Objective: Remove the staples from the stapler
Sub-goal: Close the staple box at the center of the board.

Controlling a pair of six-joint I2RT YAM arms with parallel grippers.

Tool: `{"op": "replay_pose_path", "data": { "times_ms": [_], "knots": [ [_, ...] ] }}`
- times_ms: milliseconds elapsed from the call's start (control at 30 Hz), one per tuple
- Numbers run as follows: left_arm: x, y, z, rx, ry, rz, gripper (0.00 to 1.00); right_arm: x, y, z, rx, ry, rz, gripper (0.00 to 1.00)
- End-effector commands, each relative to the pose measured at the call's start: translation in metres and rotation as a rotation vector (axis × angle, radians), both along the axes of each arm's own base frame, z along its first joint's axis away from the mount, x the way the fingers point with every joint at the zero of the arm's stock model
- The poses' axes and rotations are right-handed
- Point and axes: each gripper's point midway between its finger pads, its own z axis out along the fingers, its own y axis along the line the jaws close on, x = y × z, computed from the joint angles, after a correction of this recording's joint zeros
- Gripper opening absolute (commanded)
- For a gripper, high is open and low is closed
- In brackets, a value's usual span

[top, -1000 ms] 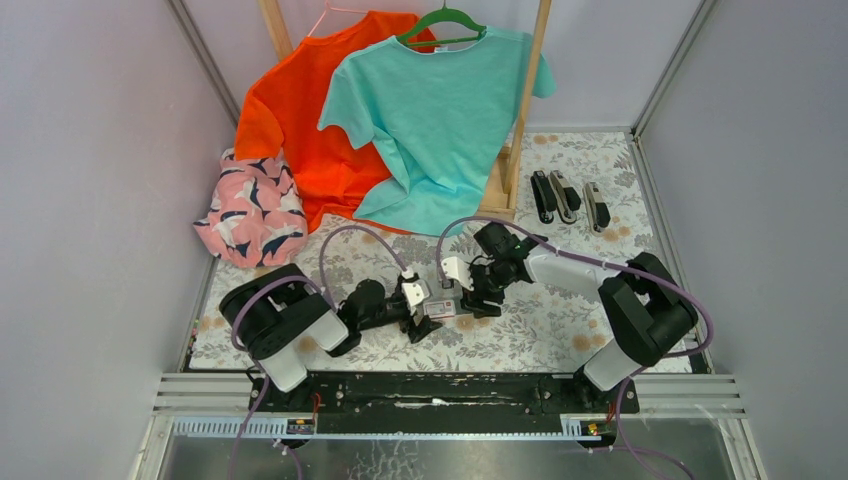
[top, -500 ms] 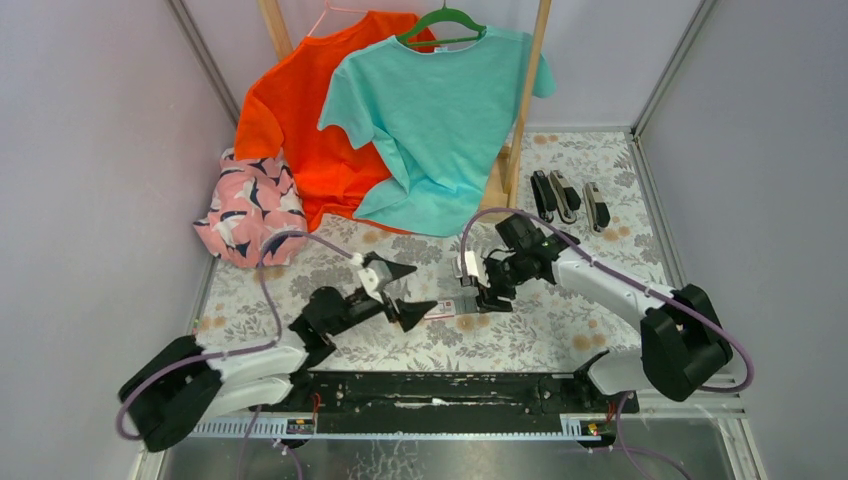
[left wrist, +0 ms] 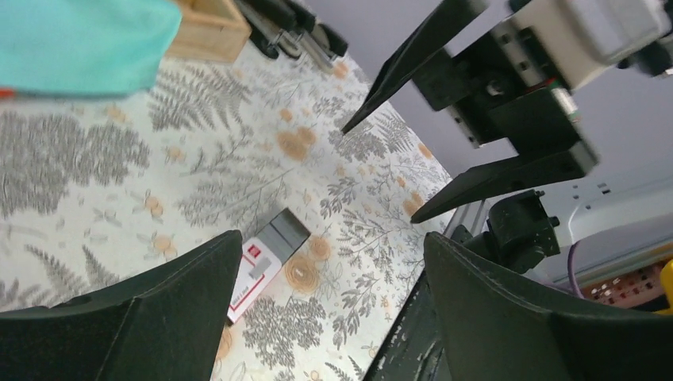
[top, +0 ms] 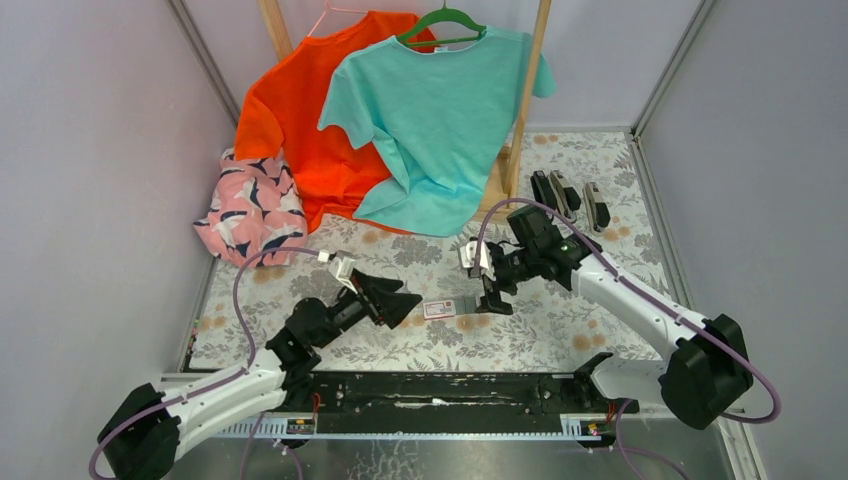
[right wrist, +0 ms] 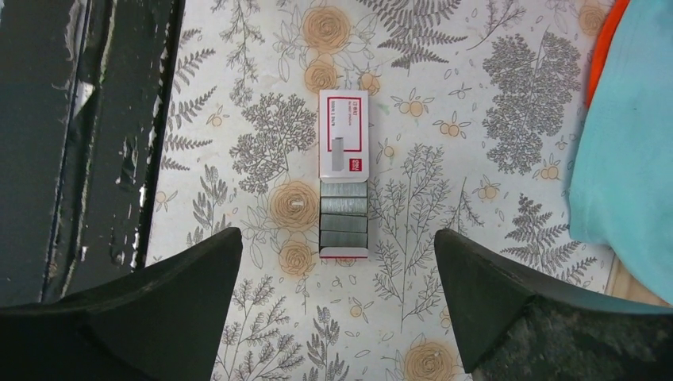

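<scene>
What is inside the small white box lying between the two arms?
The box is slid partly open; its exposed tray holds rows of silvery staples. The rest of the tray is covered by the white sleeve, so its contents cannot be seen.

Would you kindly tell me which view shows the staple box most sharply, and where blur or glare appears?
Right wrist view: the staple box is crisp, its print visible; the near fingers are dark and soft-edged; bright streaks mark the black rail. Left wrist view: tilted, the box softer, the teal shirt blurred. Top external view: evenly lit, shadows soft, the box small.
</scene>
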Motion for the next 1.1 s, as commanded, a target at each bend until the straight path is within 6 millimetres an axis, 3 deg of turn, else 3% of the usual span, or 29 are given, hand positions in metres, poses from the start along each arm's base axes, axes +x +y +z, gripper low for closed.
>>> {"op": "replay_pose_path", "data": {
  "times_ms": [0,67,167,267,333,533,600,833,1067],
  "knots": [
    [0.008,0.007,-0.022,-0.061,0.233,0.091,0.89,0.015,0.014,0.033,0.055,0.03,-0.063,0.99],
    [0.011,0.01,-0.033,-0.056,0.292,0.123,0.84,0.017,0.011,0.023,-0.004,0.053,-0.04,0.98],
    [0.012,0.01,-0.052,0.003,0.379,0.148,0.81,0.021,0.009,0.002,-0.046,0.067,-0.051,0.84],
    [0.008,0.006,-0.063,0.041,0.429,0.127,0.71,0.023,-0.004,-0.024,-0.132,0.044,-0.04,0.62],
    [0.009,0.005,-0.071,0.075,0.443,0.129,0.62,0.02,-0.008,-0.034,-0.163,0.059,-0.026,0.54],
    [0.007,-0.003,-0.097,0.168,0.524,0.106,0.46,0.02,-0.021,-0.057,-0.264,0.088,-0.01,0.16],
    [0.006,-0.006,-0.1,0.171,0.54,0.094,0.44,0.018,-0.026,-0.067,-0.303,0.104,0.006,0.09],
    [0.008,-0.017,-0.109,0.244,0.558,0.056,0.35,0.024,-0.04,-0.093,-0.421,0.128,-0.018,0.06],
    [0.011,-0.019,-0.128,0.3,0.601,0.069,0.37,0.024,-0.042,-0.102,-0.434,0.136,-0.032,0.06]
  ]
}}
